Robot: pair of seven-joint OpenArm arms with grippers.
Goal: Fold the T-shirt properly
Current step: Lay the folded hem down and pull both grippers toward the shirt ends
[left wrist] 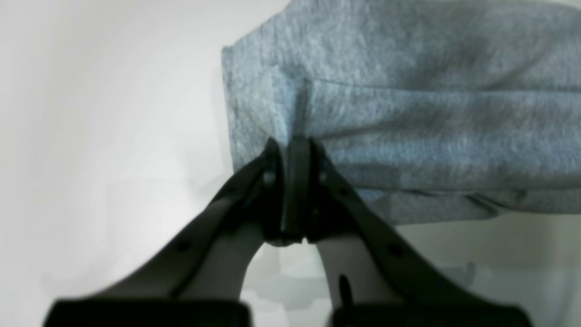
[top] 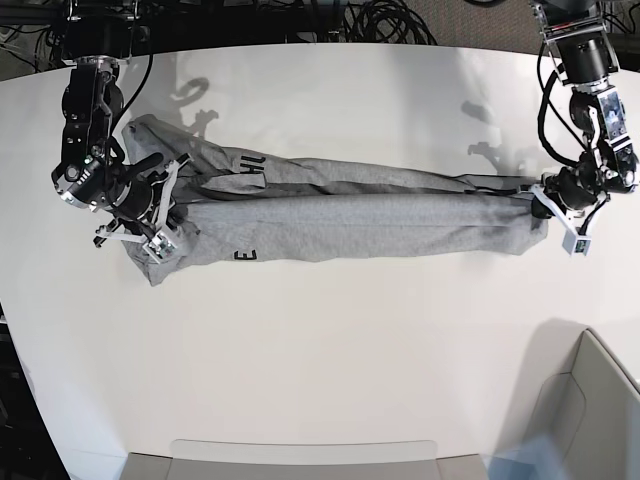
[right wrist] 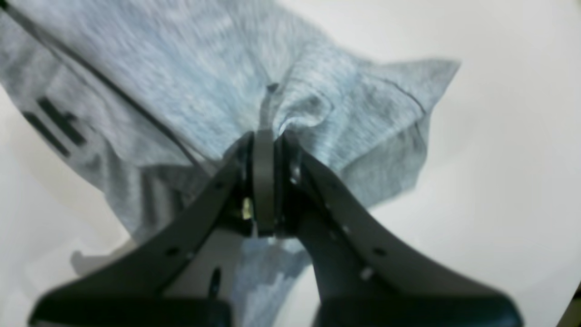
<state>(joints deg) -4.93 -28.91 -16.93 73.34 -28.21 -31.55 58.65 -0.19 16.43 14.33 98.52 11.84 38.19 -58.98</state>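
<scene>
**A:** T-shirt point(top: 340, 215) — where does it lie?

**B:** Across the middle of the base view, stretched into a long grey band on the white desk point(top: 320, 370), running from the left side of the frame to the right. It is doubled lengthwise, and bits of black lettering show near its left end.

**A:** And the fingers?

**B:** The left gripper point(left wrist: 292, 145), at the right edge of the base view, has its fingers point(left wrist: 272, 168) pressed together on the cloth's end — the left wrist view shows grey fabric pinched right at the tips. The right gripper point(right wrist: 265, 136), at the left of the base view, is likewise clamped on a bunched fold of the shirt; cloth puckers around its tips in the right wrist view.

**A:** Anything else in sight?

**B:** Black cables point(top: 380, 20) along the top of the base view, and a pale bin point(top: 590, 400) in the lower right corner.
</scene>
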